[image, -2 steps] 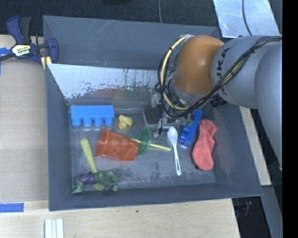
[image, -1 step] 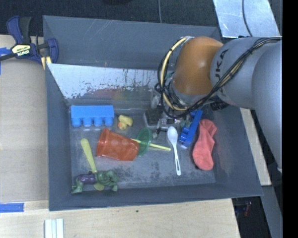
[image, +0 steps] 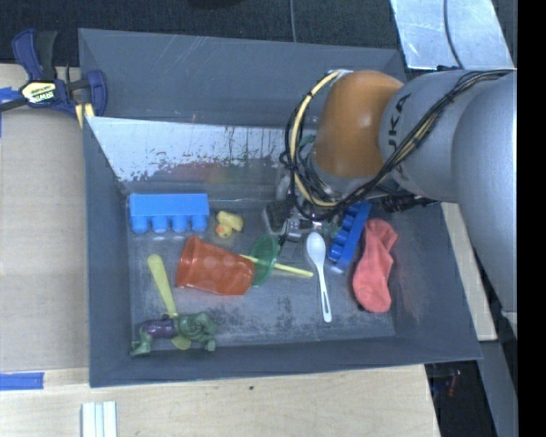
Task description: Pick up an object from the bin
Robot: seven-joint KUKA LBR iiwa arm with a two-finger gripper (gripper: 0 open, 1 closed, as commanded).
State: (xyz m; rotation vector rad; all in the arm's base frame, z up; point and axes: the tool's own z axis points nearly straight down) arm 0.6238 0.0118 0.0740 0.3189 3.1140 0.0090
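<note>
My gripper [image: 289,220] hangs low in the middle of the bin, under the arm's orange cover. Just below it lies a green piece [image: 266,257] with a thin yellow stick [image: 294,270] across it. A white plastic spoon [image: 320,271] lies right of that, its bowl close to the gripper and its handle pointing to the front wall. A blue toothed block [image: 348,235] leans at the gripper's right. A small yellow duck [image: 227,225] sits to its left.
An orange cup [image: 214,267] lies on its side left of the green piece. A blue brick [image: 168,213] is at the back left, a pink soft thing [image: 375,267] at the right, a yellow spoon [image: 162,285] and a green-purple toy [image: 175,332] at the front left.
</note>
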